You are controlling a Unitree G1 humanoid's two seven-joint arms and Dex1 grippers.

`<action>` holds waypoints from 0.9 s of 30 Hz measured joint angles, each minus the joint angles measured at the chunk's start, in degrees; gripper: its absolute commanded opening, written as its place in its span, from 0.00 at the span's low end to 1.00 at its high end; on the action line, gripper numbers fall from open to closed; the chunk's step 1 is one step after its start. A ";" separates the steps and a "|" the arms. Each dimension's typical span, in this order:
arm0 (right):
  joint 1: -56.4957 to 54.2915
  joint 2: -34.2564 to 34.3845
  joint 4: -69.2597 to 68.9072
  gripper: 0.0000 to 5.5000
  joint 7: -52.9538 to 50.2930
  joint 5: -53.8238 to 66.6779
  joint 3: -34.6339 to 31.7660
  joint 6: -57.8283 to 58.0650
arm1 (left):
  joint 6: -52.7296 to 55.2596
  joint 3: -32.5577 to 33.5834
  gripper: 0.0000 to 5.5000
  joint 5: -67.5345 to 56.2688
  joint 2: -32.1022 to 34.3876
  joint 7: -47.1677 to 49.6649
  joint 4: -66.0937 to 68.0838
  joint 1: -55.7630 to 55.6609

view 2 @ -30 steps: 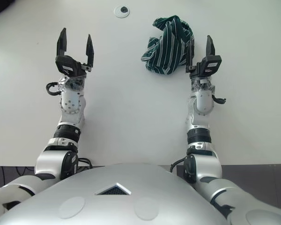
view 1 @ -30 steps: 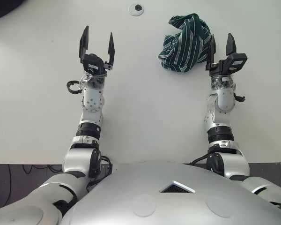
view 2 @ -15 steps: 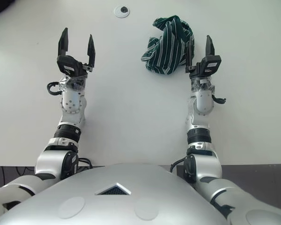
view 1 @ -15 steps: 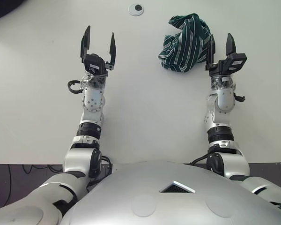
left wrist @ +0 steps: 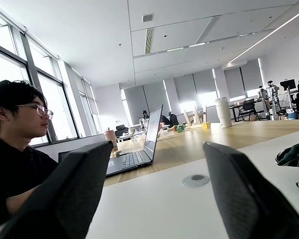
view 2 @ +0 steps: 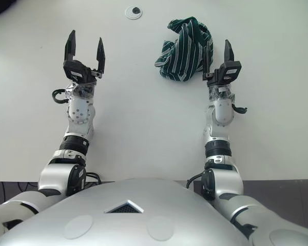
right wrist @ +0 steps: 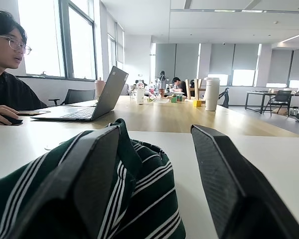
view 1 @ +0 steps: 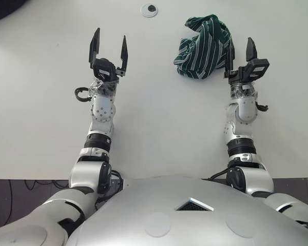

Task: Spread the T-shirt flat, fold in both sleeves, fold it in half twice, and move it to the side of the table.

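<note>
T-shirt [view 1: 203,47] — dark green with thin white stripes, crumpled in a loose heap, not spread, no fold made; lies on the far right part of the white table [view 1: 159,118], ahead of the right arm. Right gripper [view 1: 241,47]: fingers spread wide and pointing away from the robot, nothing between them, standing just beside the heap's right edge; the inner finger overlaps the cloth in the head views, and whether it touches cannot be told. Left gripper [view 1: 110,40]: fingers likewise spread and empty, over bare tabletop well apart from the shirt, on the left side. Round grey cable grommet [view 1: 149,9] — set in the tabletop near the far edge, between the two grippers and beyond them.
</note>
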 measured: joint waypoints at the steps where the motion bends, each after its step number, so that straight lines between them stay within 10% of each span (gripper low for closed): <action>1: -0.06 0.00 0.27 0.48 -0.06 -0.02 -0.01 0.02 | 0.00 -0.09 0.60 0.01 -0.04 0.01 0.05 -0.05; 21: -1.98 -0.84 3.73 0.48 -3.05 -3.29 -0.01 -0.16 | -0.08 -0.58 0.60 1.02 -0.18 0.84 1.74 -1.17; 27: -11.99 -17.96 10.51 0.48 -10.30 -21.48 4.40 1.37 | -0.08 -1.50 0.60 2.13 -1.54 1.89 2.27 -1.92</action>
